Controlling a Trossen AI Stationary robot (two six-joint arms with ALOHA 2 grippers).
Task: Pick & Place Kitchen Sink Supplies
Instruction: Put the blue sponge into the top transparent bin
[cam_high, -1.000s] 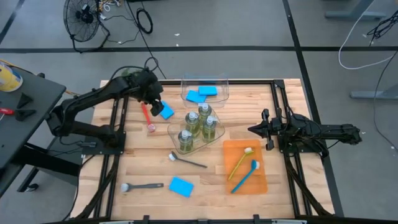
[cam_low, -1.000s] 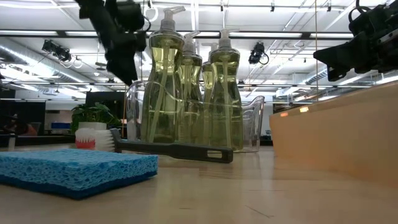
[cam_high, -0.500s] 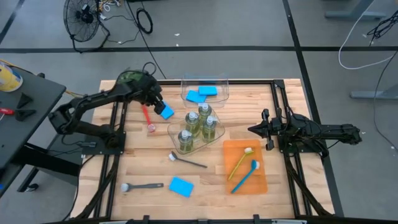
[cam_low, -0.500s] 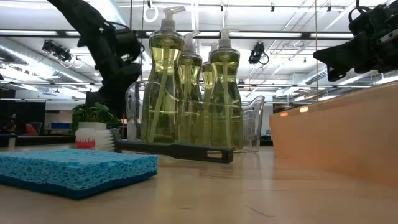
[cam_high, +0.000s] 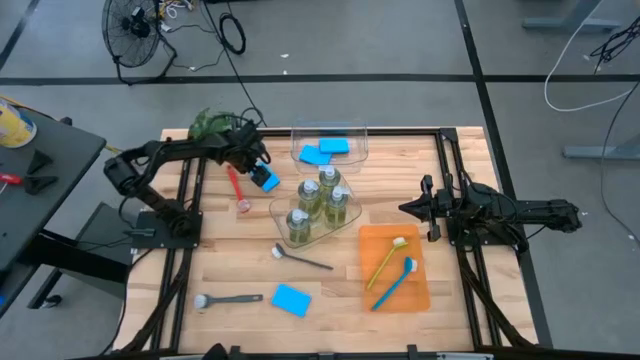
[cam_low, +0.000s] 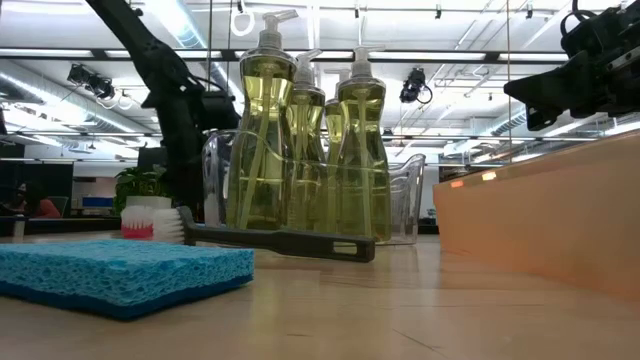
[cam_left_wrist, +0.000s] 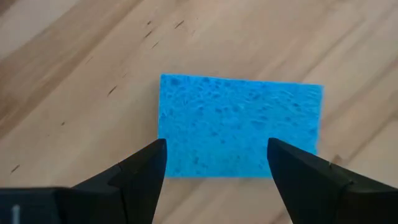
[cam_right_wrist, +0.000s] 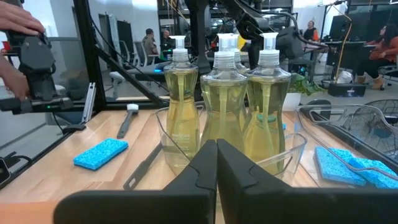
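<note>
L end effector (cam_left_wrist: 214, 163) lowered, open over sponge (cam_left_wrist: 239, 126) | no readable labels

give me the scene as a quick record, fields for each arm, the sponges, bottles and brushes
left pincer: open, hovering over a flat bright-blue rectangular sponge lying on the wooden table
right pincer: shut, waiting beside the flat orange tray
other sponges: two in the far clear plastic bin, one near the front edge
clear pump bottles of yellow-green liquid: four, in the middle clear bin
brushes: two on the tray, red one beside the left pincer, two dark ones loose
</note>
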